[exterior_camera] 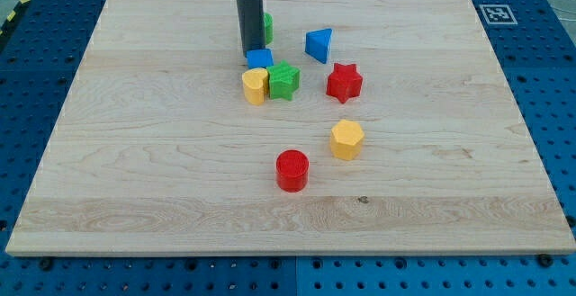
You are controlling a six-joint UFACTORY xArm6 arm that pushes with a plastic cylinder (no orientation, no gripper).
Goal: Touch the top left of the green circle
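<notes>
My tip [251,51] stands near the board's top edge, a bare rod end with no claw to clench or release, so nothing is grasped. The green circle [267,28] sits just behind the rod, peeking out on the view's right of it; most of the circle is hidden by the rod itself. From the circle's centre, my tip lies at about 7 o'clock, so on its lower left, very close. Whether the two touch I cannot tell, as the rod covers the seam.

Directly under my tip, at 6 o'clock, is the blue cube [259,58], and it looks to be touching or all but touching the rod end. Below it the yellow heart [256,85] and the green star [284,80] sit side by side. The blue triangle [319,44] is at 3 o'clock from my tip, the red star [344,82] at 4 o'clock. Well down the board [135,152] lie the yellow hexagon [346,139] and the red cylinder [292,170].

My judgement: the approach is nearly done, since my tip is already beside the circle. What is left is small: work round to the circle's 10 or 11 o'clock and make contact there.
</notes>
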